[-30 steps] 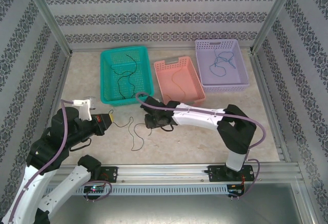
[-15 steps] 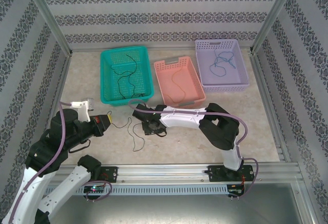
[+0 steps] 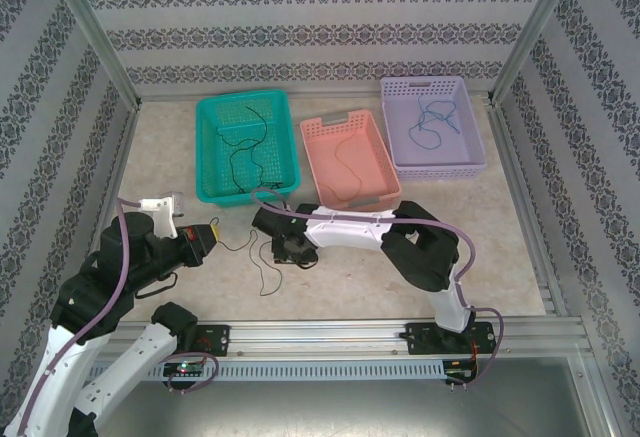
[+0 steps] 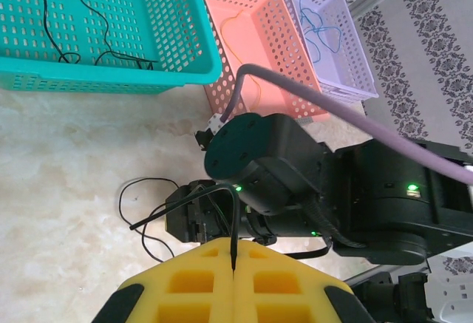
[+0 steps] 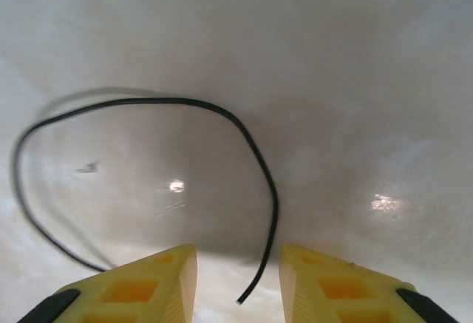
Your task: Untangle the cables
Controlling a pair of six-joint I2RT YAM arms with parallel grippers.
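My left gripper (image 3: 207,236) (image 4: 233,262) is shut on a thin black cable (image 4: 233,219), which bends out of its yellow pads towards the table. More of that black cable (image 3: 262,271) lies in loops on the table between the two arms. My right gripper (image 3: 287,249) (image 5: 238,279) stands low over the table just right of the left one. It is open, and a loose end of the black cable (image 5: 260,162) lies between its yellow fingers (image 5: 159,279), touching neither. Other cables lie in the baskets.
Three baskets stand at the back: a teal basket (image 3: 212,117) with black cables, a pink basket (image 3: 315,157) with one pale cable, and a purple basket (image 3: 470,132) with a blue cable. The right arm's body (image 4: 310,182) sits close in front of the left gripper.
The right arm has swung left and nearer, bringing its gripper down beside the left gripper. The left gripper has stayed in place, shut on the cable.
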